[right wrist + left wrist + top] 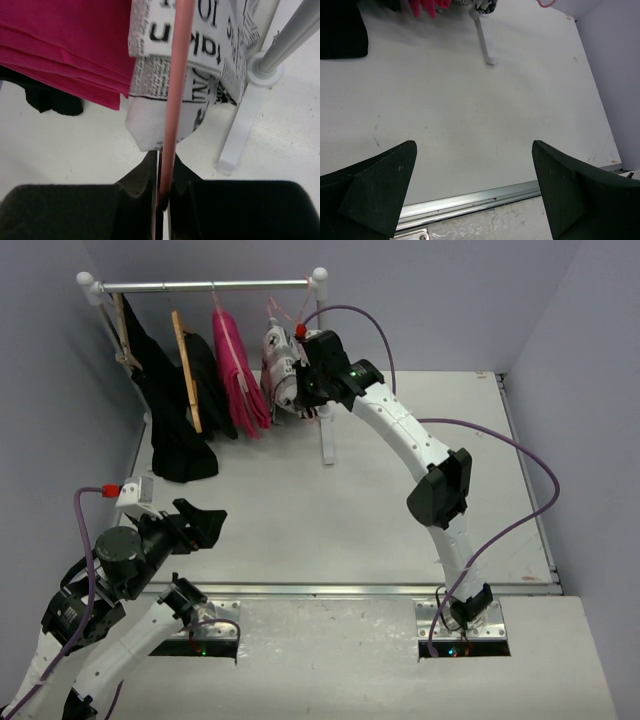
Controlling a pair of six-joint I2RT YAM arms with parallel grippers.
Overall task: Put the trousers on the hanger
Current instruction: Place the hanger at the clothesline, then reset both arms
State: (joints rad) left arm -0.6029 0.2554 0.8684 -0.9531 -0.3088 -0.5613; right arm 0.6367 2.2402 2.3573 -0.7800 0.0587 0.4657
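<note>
Right hand (pixel 162 165) pinching thin pink hanger (pixel 177 75), white newsprint-printed trousers (pixel 200 85) bunched behind, left hand (pixel 475 150) wide

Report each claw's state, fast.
Left claw: open, holding nothing.
Right claw: closed on the thin pink wire hanger.

Robotics lab test cell, seen from above. A white table (pixel 300 510) is boxed in on three sides by plain pale walls (pixel 450 300). Two robot arms, the left arm (pixel 125 560) and the right arm (pixel 400 430), are bolted to metal plates (pixel 225 608) at the table's near edge and trail purple cables (pixel 345 307). At the back, a small clothes rail (pixel 200 285) holds black garments (pixel 175 430), a pink garment (pixel 240 380) and newspaper-print trousers (pixel 277 355), set out like a test prop.
</note>
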